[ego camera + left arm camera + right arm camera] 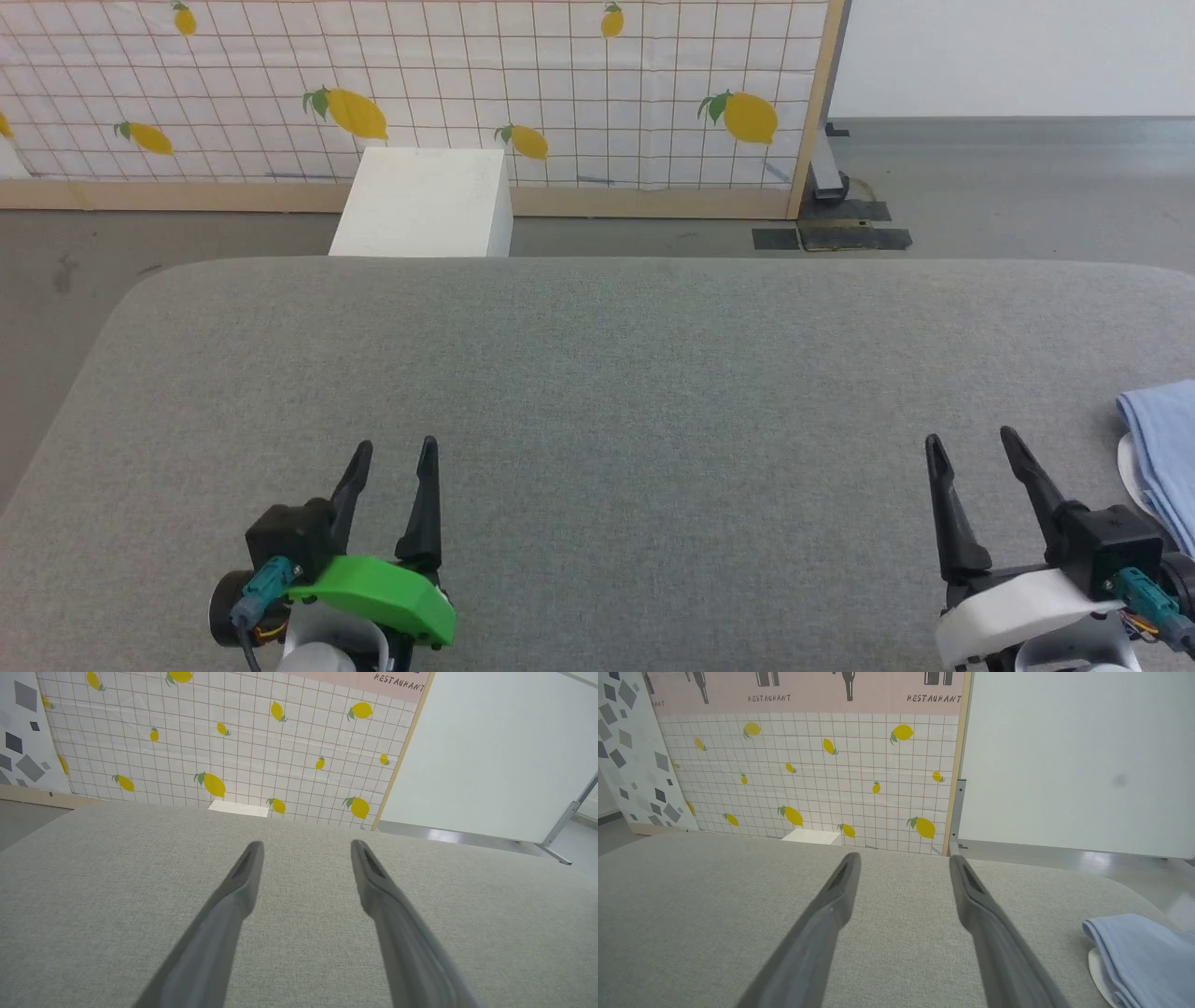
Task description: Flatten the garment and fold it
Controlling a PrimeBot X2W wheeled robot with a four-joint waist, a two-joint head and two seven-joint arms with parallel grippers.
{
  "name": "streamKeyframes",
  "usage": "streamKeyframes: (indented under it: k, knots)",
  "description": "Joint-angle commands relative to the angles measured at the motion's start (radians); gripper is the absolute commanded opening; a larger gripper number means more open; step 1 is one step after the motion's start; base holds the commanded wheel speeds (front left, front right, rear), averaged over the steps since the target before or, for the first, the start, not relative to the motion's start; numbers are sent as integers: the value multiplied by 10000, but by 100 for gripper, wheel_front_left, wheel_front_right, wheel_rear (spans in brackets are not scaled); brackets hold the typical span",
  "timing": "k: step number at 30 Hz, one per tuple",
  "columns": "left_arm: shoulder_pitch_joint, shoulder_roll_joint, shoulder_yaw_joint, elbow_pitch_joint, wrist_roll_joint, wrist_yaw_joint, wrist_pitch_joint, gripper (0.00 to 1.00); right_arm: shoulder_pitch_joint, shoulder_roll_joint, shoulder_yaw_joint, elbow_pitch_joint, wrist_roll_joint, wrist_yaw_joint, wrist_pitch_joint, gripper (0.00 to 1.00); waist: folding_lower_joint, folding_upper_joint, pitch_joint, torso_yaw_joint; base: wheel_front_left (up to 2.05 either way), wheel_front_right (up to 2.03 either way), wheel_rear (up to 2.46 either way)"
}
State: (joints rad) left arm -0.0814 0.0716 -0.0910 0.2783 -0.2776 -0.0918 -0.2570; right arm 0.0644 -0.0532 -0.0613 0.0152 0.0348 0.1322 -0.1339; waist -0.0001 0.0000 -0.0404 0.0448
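On my far left the left gripper (396, 444) hovers well above the table (597, 373). Its two long, dark, tapered fingers stand spread with nothing between them, and a glossy green plastic shell (373, 588) wraps its base. The table top is a grey woven cloth, slightly nubbly, with softly rounded corners. Beyond its far edge, left of centre, I see a plain white box (425, 201) with flat matt faces standing on the dull grey floor (1027, 187). Behind the box hangs a backdrop (560, 84), a creased white sheet ruled in thin brown squares and dotted with yellow lemons, framed in pale wood. Moving right, the right gripper (970, 436) matches the left in shape, its fingers also parted and empty, but its shell (1018, 602) is white. The garment (1162, 448) lies on the table at the far right, just beside that gripper and clear of its fingers. It is soft, light blue cloth lying in smooth folds, with a rounded white edge (1130, 467) showing under its left side. From the right wrist I can read "RESTAURANT" in dark capitals on a pink band (808, 690) above the lemon grid, among dark bottle silhouettes.
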Motion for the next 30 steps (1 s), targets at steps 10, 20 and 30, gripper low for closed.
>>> streamKeyframes:
  k: [10, 20, 30]
  knots:
    - [231, -88, 19, -6, -62, 7, -47, 100, 175, 28, 62, 128, 432, -15, -192, 100, 1, 0, 51, -30, 0, 0, 0]
    - [95, -61, 7, 55, -43, 1, 8, 0, 33, 6, 54, 117, 467, 0, -129, 0, 1, 0, 95, -52, 0, 0, 0]
    - [115, -66, 34, -27, 36, 27, 80, 0, 13, 6, 68, 109, 435, 0, -86, 0, 1, 0, 107, -66, 0, 0, 0]
